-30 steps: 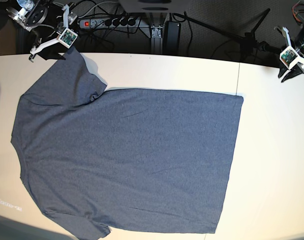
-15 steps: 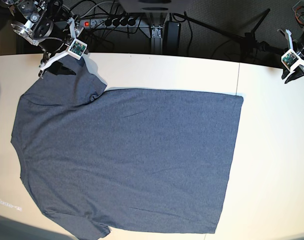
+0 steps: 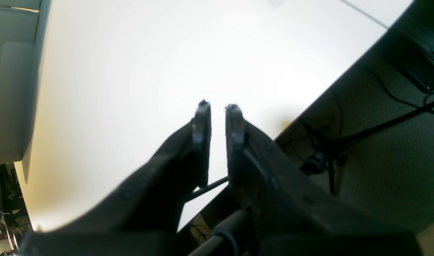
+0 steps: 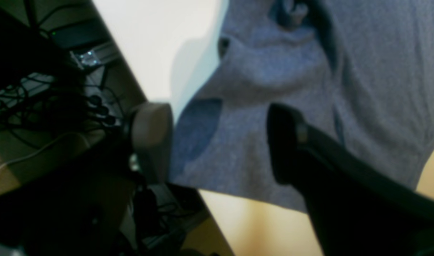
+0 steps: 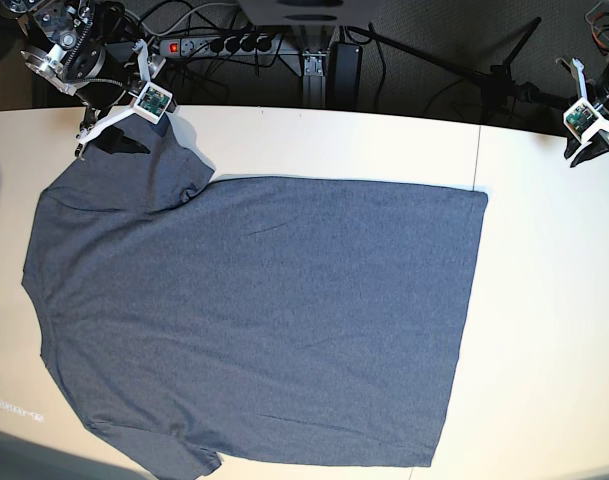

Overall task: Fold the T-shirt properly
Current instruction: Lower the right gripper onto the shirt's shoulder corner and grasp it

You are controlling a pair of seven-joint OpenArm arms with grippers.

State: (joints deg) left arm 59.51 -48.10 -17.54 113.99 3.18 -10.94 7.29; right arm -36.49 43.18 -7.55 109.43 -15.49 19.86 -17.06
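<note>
**T-shirt spread flat, right fingers straddling a sleeve edge**

The T-shirt (image 5: 254, 320) is lying flat on the pale surface (image 5: 544, 330), plain side up, neck end toward the base view's left and hem toward its right. Both sleeves are spreading out at the left, one toward the far edge of the surface, one toward the near edge. The cloth is showing only shallow wrinkles near the far sleeve.

The right gripper (image 5: 112, 125) is sitting over the far sleeve at the top left of the base view. In the right wrist view its fingers (image 4: 151, 138) are standing wide apart, the light pad at the sleeve's edge and the dark finger over the blue-grey fabric; no fabric is being pinched between them. Whether either finger is touching the cloth cannot be told.

The left gripper (image 5: 587, 133) is hovering at the far right edge of the surface, well apart from the T-shirt. Its fingers (image 3: 202, 135) are standing narrow, nearly parallel, with a thin gap and nothing between them.

A power strip (image 5: 219, 44) and cables are lying behind the surface.
</note>
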